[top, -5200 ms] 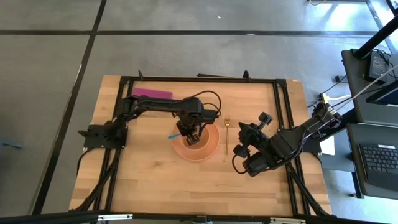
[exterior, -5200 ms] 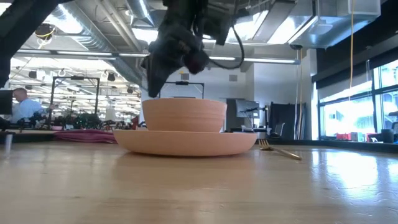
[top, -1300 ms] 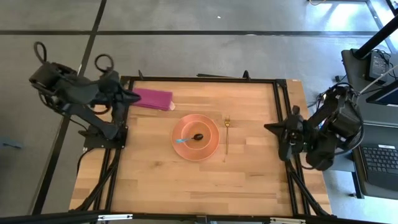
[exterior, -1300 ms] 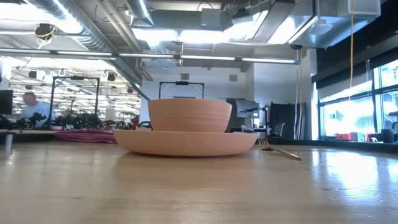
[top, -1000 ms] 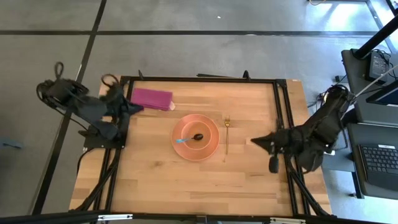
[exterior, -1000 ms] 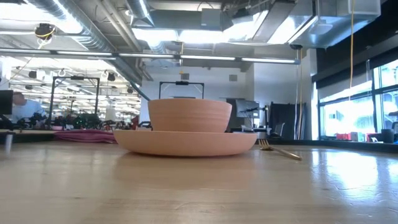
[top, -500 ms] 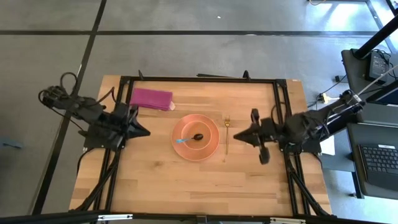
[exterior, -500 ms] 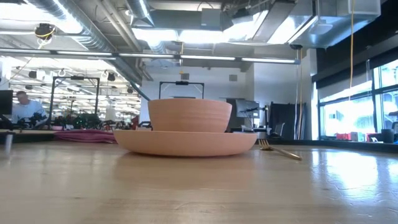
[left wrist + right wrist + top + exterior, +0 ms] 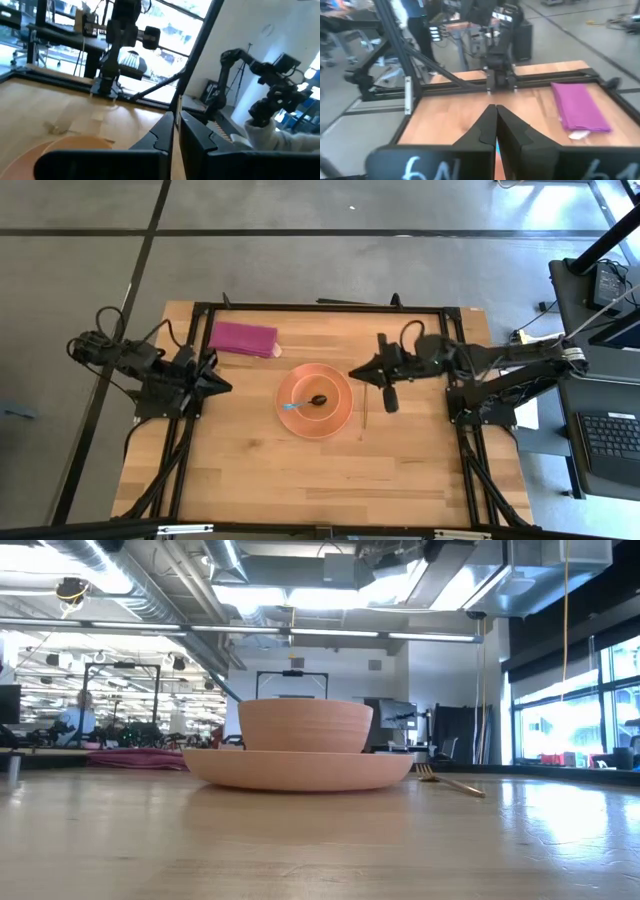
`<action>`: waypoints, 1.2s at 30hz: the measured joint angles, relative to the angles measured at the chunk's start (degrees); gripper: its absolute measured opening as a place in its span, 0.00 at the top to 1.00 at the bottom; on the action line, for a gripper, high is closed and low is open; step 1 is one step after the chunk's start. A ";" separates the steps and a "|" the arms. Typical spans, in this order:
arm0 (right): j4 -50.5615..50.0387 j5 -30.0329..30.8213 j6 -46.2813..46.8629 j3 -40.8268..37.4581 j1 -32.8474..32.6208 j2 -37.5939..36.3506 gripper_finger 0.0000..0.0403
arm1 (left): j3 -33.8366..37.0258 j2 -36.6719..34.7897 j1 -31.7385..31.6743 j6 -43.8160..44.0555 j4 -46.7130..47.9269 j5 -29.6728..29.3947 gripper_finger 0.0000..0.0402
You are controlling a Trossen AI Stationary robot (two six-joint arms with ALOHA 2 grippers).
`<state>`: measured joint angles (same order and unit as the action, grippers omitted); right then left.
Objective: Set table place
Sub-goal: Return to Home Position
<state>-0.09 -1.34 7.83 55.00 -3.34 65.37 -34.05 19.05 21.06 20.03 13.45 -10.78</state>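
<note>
Light-wood butcher-block table bears a round light orange plate centrally, matching bowl on it. Left gripper at the left rail and right gripper over the gold fork are clenched, empty; blue spoon in bowl. Likely the homing step: arms need folding clear.

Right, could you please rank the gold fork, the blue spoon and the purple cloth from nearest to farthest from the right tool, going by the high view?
From the right tool:
1. Gold fork, beside it, right of the plate.
2. Blue spoon, in the bowl.
3. Purple cloth, far left.
</note>
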 joint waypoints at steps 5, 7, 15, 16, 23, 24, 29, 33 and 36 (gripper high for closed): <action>2.64 -7.74 0.64 0.00 4.46 3.11 0.97 | 5.89 0.02 -1.22 0.48 -3.87 0.15 0.92; 2.58 -7.74 0.56 0.00 5.39 3.86 0.97 | 9.45 0.04 -1.90 0.58 -8.45 1.48 0.91; 1.87 -8.63 -2.57 -0.06 8.55 4.02 0.97 | 17.56 -0.41 -5.91 0.38 -22.98 7.29 0.87; 2.11 -9.30 -3.01 -0.39 9.04 4.00 0.97 | 17.98 -0.39 -6.46 0.42 -22.56 7.30 0.87; 6.12 -12.17 -0.30 -9.68 13.98 0.21 0.97 | 18.73 -0.41 -7.71 2.23 -23.82 7.30 0.84; 6.91 -12.82 0.45 -11.57 14.69 -0.87 0.97 | 18.73 -0.37 -7.66 2.20 -23.80 7.31 0.84; 11.72 -15.40 1.15 -21.33 16.71 -8.97 0.97 | 18.73 -0.37 -7.67 2.05 -24.31 6.42 0.83; 16.88 -15.43 1.35 -27.89 17.84 -16.21 0.97 | 20.32 -0.37 -7.67 1.85 -26.71 6.40 0.82; 21.11 -17.55 1.16 -30.67 18.20 -20.77 0.97 | 24.17 -0.37 -7.67 0.47 -33.41 9.34 0.81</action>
<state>21.02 -18.89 8.99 24.33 14.85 44.60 -9.87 18.68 13.39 20.50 -19.96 -1.45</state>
